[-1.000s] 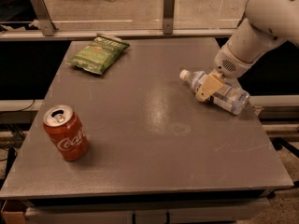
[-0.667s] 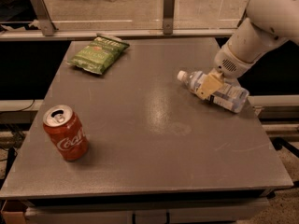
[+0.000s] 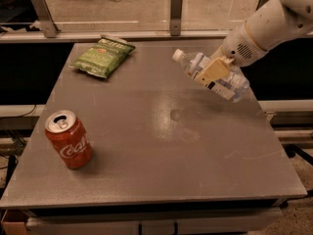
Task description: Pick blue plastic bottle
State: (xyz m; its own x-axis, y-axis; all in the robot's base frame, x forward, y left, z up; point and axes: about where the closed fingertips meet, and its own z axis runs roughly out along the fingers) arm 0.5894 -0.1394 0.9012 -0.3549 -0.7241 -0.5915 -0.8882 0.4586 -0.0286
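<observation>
The blue plastic bottle is clear with a white cap and a white-blue label. It hangs tilted above the right rear of the grey table, cap pointing up and left. My gripper is shut on the bottle's middle, its tan finger lying across the label. The white arm reaches in from the upper right.
A red Coca-Cola can stands upright near the table's front left. A green chip bag lies at the back left. A rail with metal posts runs behind the table.
The bottle lay on the table with my gripper around it. Now the gripper has risen with the bottle, which is off the surface and tilted.
</observation>
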